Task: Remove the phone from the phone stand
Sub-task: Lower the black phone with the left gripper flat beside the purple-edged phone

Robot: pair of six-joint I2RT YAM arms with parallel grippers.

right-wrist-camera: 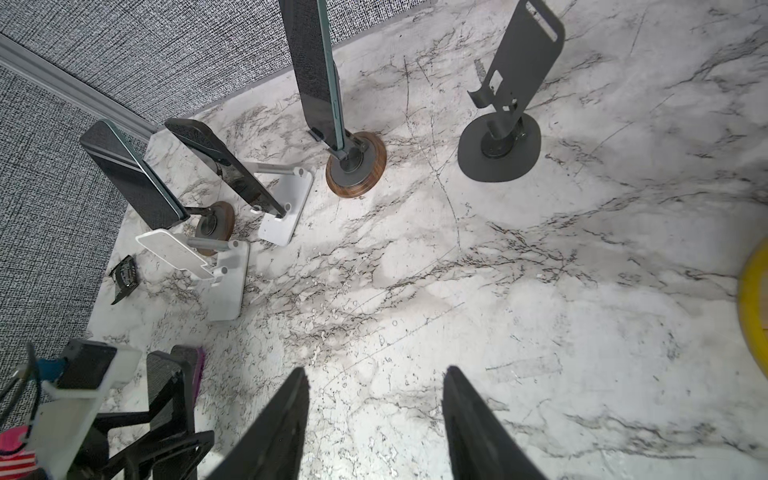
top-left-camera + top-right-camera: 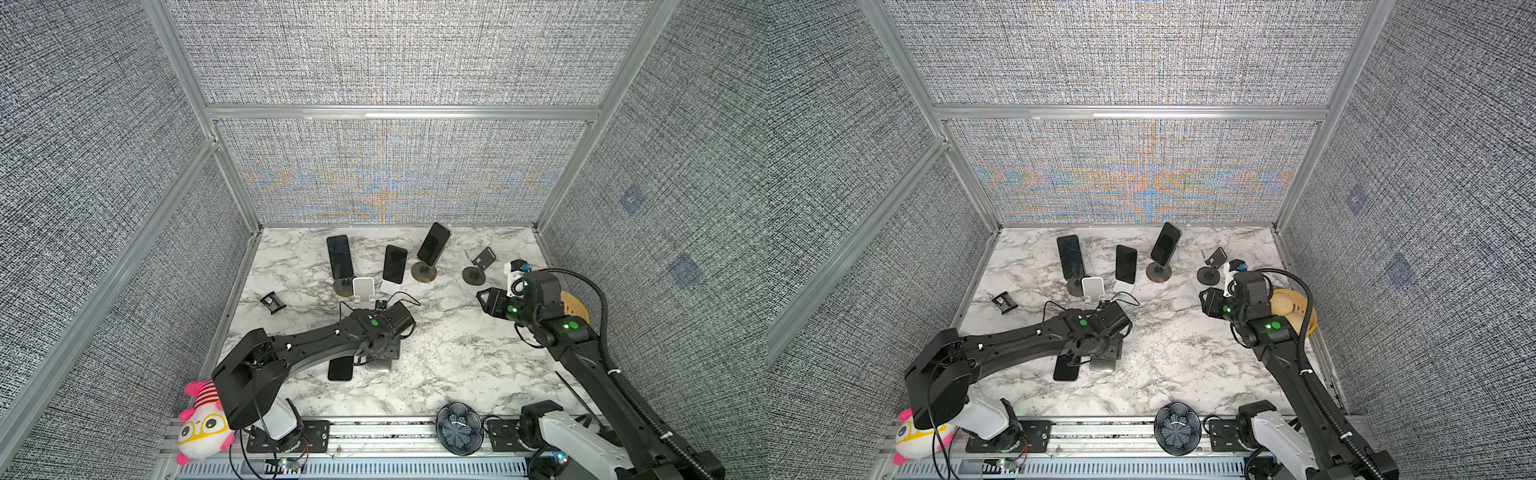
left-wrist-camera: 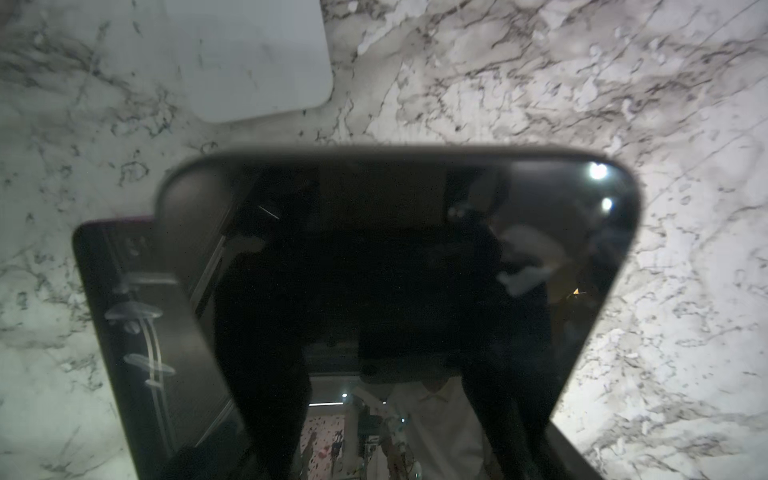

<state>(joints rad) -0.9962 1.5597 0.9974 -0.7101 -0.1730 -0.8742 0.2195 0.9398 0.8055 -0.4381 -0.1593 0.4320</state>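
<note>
My left gripper [image 2: 376, 355] is low over the table and shut on a dark-screened phone [image 3: 395, 249], its fingers at the two long edges. That phone overlaps a dark phone [image 2: 340, 368] lying flat. An empty white phone stand [image 2: 363, 289] stands just behind. At the back, three phones [image 2: 343, 257] [image 2: 395, 264] [image 2: 433, 243] lean on their stands. My right gripper [image 1: 376, 374] hovers open over bare marble, near an empty dark stand [image 2: 478, 266].
A yellow bowl [image 2: 575, 307] sits behind my right wrist. On the front rail are a dark flower-shaped dish [image 2: 459, 428] and a plush toy [image 2: 203, 424]. A small black object [image 2: 272, 302] lies at the left. Woven walls close three sides.
</note>
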